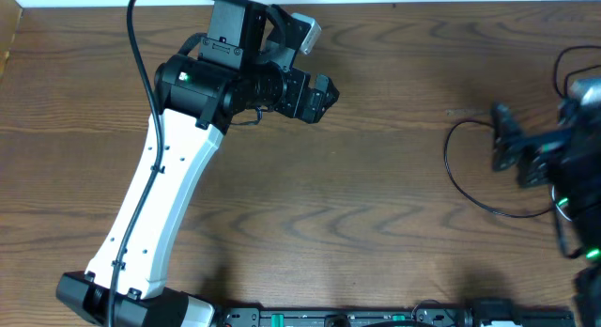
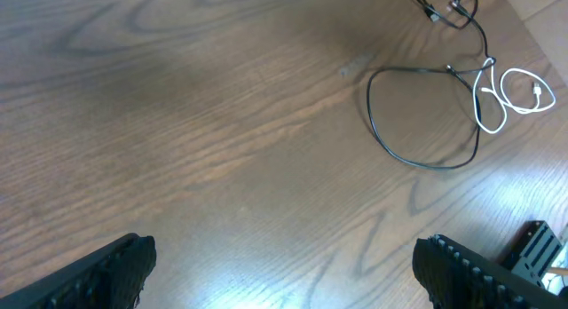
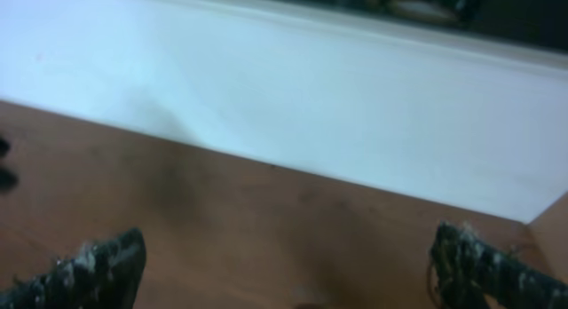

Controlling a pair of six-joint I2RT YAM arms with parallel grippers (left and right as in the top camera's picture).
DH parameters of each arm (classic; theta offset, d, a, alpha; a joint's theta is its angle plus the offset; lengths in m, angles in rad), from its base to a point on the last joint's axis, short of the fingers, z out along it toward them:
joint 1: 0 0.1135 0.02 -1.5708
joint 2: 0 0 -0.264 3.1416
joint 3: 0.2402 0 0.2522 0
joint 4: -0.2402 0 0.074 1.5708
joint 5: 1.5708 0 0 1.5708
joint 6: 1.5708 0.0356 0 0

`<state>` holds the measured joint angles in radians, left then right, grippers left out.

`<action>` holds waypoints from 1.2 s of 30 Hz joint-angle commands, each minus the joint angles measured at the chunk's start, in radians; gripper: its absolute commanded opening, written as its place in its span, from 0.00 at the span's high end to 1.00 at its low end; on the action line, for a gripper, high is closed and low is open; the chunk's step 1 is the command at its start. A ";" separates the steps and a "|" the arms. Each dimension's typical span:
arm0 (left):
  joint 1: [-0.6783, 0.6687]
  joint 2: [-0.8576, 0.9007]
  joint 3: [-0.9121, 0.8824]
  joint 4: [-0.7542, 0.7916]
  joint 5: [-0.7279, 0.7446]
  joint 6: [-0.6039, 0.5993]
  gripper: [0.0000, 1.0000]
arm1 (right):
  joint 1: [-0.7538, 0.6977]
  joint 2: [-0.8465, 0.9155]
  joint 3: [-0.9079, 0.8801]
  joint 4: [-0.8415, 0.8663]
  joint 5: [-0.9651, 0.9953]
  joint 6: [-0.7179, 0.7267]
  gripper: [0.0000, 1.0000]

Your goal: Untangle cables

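The black cable (image 2: 417,158) lies in a wide loop on the wooden table at the right. It crosses the white cable (image 2: 515,91), which is coiled in small loops beside it. In the overhead view the black cable's loop (image 1: 460,181) shows, and the white one is mostly hidden under the right arm. My left gripper (image 2: 284,278) is open and empty, well to the left of the cables; it also shows in the overhead view (image 1: 324,97). My right gripper (image 1: 502,139) hangs over the black loop's right side. It is open (image 3: 288,273) with nothing between its fingers.
More thin black wire (image 2: 448,7) lies bunched at the top of the left wrist view. A black bracket (image 2: 537,247) sits at the table's right edge. A white wall (image 3: 311,105) borders the far table edge. A black rail (image 1: 357,318) runs along the front.
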<state>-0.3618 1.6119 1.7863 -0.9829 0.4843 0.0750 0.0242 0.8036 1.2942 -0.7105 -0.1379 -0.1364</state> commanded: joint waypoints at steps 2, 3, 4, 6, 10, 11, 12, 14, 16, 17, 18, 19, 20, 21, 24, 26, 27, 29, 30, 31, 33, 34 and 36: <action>0.003 -0.003 0.004 0.001 -0.007 0.002 0.02 | 0.053 -0.178 -0.349 0.204 0.007 0.000 0.01; 0.003 -0.003 0.004 0.001 -0.007 0.002 0.02 | 0.061 -0.210 -0.410 0.246 0.016 0.000 0.01; 0.003 -0.003 0.004 0.001 -0.007 0.002 0.02 | 0.069 -0.248 -0.486 0.301 0.029 0.000 0.01; 0.003 -0.003 0.004 0.001 -0.007 0.002 0.02 | 0.083 -0.322 -0.641 0.428 0.042 0.000 0.01; 0.003 -0.003 0.004 0.001 -0.007 0.002 0.02 | 0.099 -0.441 -0.867 0.614 0.042 0.001 0.01; 0.003 -0.003 0.004 0.001 -0.007 0.002 0.02 | 0.104 -0.467 -0.909 0.644 0.042 0.000 0.01; 0.003 -0.003 0.004 0.001 -0.007 0.002 0.02 | 0.110 -0.498 -0.955 0.676 0.042 0.000 0.01; 0.003 -0.003 0.005 0.001 -0.007 0.002 0.02 | 0.119 -0.554 -1.032 0.724 0.055 0.001 0.01; 0.003 -0.003 0.004 0.001 -0.007 0.002 0.02 | 0.127 -0.607 -1.098 0.755 0.068 0.001 0.01; 0.003 -0.003 0.004 0.001 -0.007 0.002 0.02 | 0.131 -0.631 -1.125 0.761 0.073 0.001 0.01; 0.003 -0.003 0.004 0.001 -0.007 0.002 0.02 | 0.134 -0.654 -1.150 0.766 0.078 0.001 0.01; 0.003 -0.003 0.004 0.001 -0.007 0.002 0.02 | 0.138 -0.674 -1.171 0.767 0.080 0.001 0.01; 0.003 -0.003 0.004 0.001 -0.007 0.002 0.02 | 0.141 -0.698 -1.195 0.767 0.080 0.001 0.01; 0.003 -0.003 0.004 0.001 -0.007 0.002 0.02 | 0.143 -0.721 -1.217 0.767 0.080 0.001 0.01; 0.003 -0.003 0.004 0.001 -0.007 0.002 0.02 | 0.151 -0.771 -1.265 0.767 0.079 0.001 0.01; 0.003 -0.003 0.004 0.001 -0.007 0.002 0.02 | 0.154 -0.795 -1.290 0.767 0.080 0.001 0.01; 0.003 -0.003 0.004 0.001 -0.007 0.002 0.02 | 0.154 -0.799 -1.289 0.748 0.079 0.001 0.01; 0.003 -0.003 0.004 0.001 -0.007 0.002 0.02 | 0.154 -0.799 -1.289 0.730 0.079 0.001 0.01; 0.003 -0.003 0.004 0.000 -0.007 0.002 0.02 | 0.154 -0.799 -1.289 0.715 0.080 0.001 0.01; 0.003 -0.003 0.004 0.001 -0.007 0.002 0.02 | 0.153 -0.799 -1.289 0.688 0.079 0.001 0.01; 0.003 -0.003 0.004 0.001 -0.007 0.002 0.02 | 0.153 -0.797 -1.289 0.634 0.090 0.021 0.01; 0.003 -0.003 0.004 0.000 -0.007 0.002 0.02 | 0.153 -0.797 -1.288 0.636 0.091 0.043 0.01; 0.003 -0.003 0.004 0.000 -0.007 0.002 0.02 | 0.153 -0.797 -1.289 0.640 0.082 0.066 0.01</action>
<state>-0.3618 1.6119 1.7863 -0.9829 0.4835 0.0750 0.1707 0.0124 0.0074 -0.0673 -0.0635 -0.1196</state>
